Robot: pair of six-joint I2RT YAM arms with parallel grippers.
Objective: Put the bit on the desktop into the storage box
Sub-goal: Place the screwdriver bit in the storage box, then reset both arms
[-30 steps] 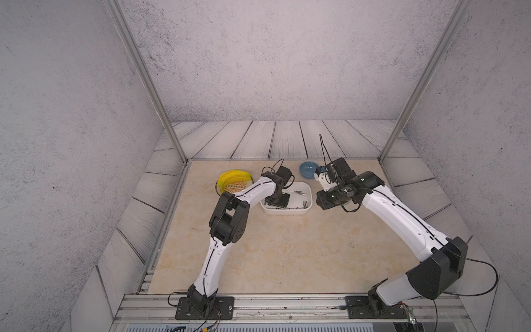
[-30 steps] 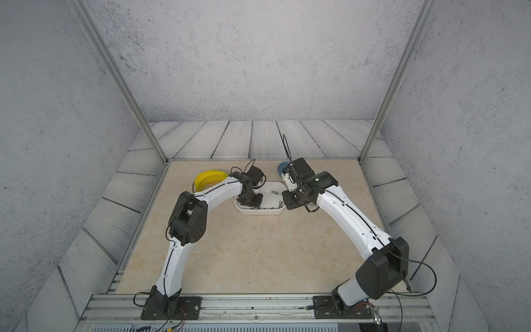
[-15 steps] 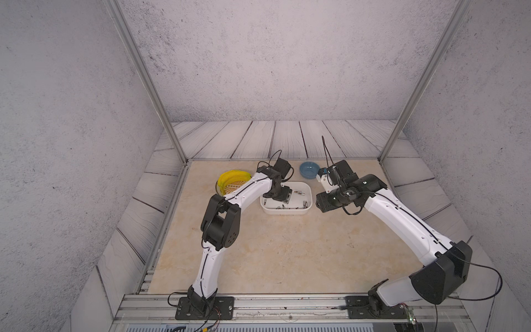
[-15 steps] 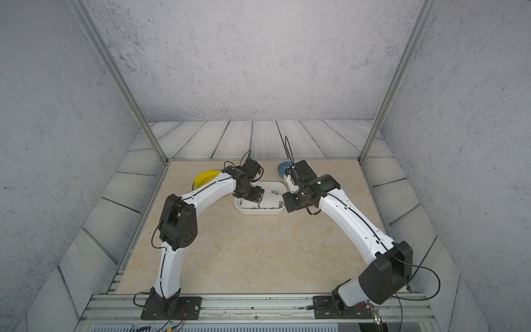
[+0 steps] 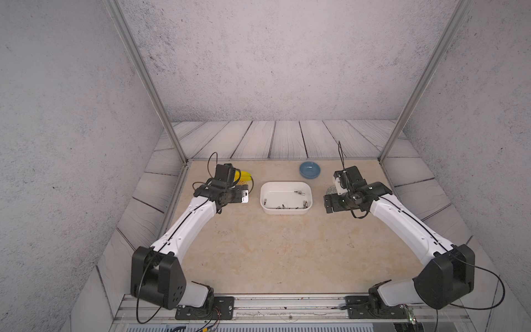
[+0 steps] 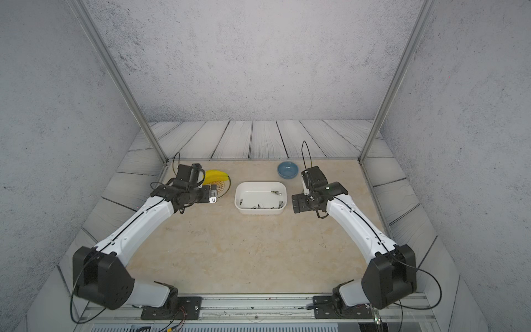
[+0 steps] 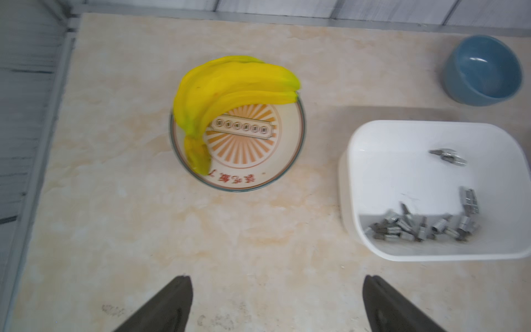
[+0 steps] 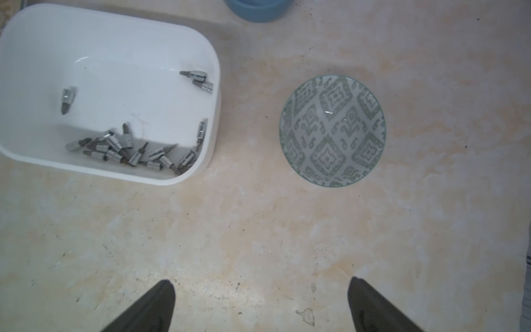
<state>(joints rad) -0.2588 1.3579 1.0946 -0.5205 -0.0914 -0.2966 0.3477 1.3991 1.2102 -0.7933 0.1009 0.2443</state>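
The white storage box (image 5: 286, 211) (image 6: 260, 211) stands at the back middle of the beige desktop (image 5: 273, 247). Several metal bits (image 7: 419, 225) (image 8: 126, 149) lie inside it, most along its near wall. I see no bit on the bare desktop. My left gripper (image 7: 276, 278) (image 5: 241, 197) hovers left of the box, open and empty, over bare marble. My right gripper (image 8: 261, 281) (image 5: 330, 202) hovers right of the box, also open and empty.
A plate (image 7: 287, 161) with yellow bananas (image 7: 230, 83) sits left of the box, beyond my left gripper. A blue bowl (image 5: 309, 169) stands behind the box. A grey-green patterned bowl (image 8: 333, 129) lies right of the box, under my right wrist. Grey plank panels border the desktop.
Both arms have drawn back from above the box, the left one leftward and the right one rightward. Both grippers have opened wide.
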